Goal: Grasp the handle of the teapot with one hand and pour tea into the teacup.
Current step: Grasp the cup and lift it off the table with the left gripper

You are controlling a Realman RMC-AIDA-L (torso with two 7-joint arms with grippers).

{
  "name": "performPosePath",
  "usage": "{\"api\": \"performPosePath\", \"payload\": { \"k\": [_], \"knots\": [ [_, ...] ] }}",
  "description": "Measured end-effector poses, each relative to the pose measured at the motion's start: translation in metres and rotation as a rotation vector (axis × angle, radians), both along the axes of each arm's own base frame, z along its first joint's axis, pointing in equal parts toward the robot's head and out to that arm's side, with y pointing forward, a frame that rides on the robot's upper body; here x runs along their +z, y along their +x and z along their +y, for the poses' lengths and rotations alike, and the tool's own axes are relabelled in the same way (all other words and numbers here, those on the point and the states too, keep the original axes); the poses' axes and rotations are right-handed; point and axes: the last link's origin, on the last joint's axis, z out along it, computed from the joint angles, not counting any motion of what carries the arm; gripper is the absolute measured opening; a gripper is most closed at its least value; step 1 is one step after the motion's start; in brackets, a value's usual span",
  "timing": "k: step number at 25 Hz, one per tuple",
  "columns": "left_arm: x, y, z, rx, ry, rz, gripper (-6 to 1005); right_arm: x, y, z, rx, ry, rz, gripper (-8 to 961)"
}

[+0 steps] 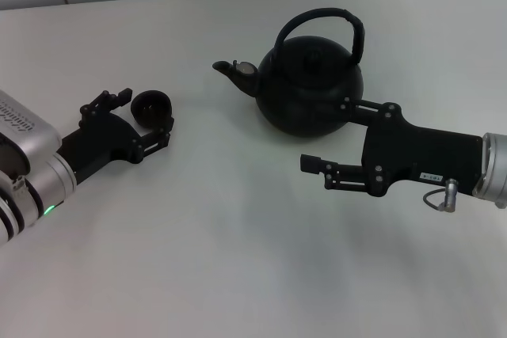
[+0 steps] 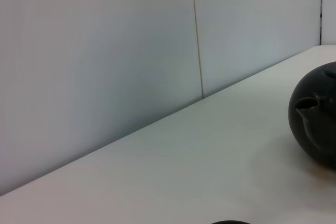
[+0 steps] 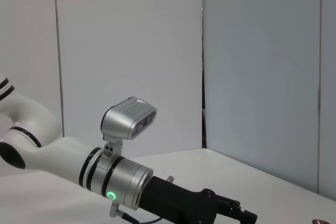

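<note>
The black teapot (image 1: 313, 89) stands on the white table (image 1: 238, 259), its spout (image 1: 232, 70) pointing toward my left arm. Its arched handle (image 1: 326, 15) rises free over the lid, with nothing holding it. My right gripper (image 1: 325, 134) is open and raised at the teapot's near right side; one finger lies against the pot's body and the other sticks out over the table. My left gripper (image 1: 148, 112) is shut on the small black teacup (image 1: 150, 105), a finger on each side. The left wrist view shows the teapot (image 2: 316, 124) and its spout (image 2: 305, 105). No tea is visible.
A pale panelled wall (image 2: 105, 51) runs behind the table's far edge. In the right wrist view my left arm (image 3: 118, 179) reaches across the table. Bare white tabletop spreads between the two arms and toward the front.
</note>
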Motion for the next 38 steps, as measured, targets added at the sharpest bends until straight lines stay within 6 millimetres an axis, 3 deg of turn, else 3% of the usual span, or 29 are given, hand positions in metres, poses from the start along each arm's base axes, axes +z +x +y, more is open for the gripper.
{"api": "performPosePath", "payload": {
  "k": [38],
  "knots": [
    [-0.0021,-0.0008,0.0011,0.008,-0.010,0.019,838,-0.0001,0.0017,-0.0040,-0.004,-0.003,0.007,757]
  ]
}}
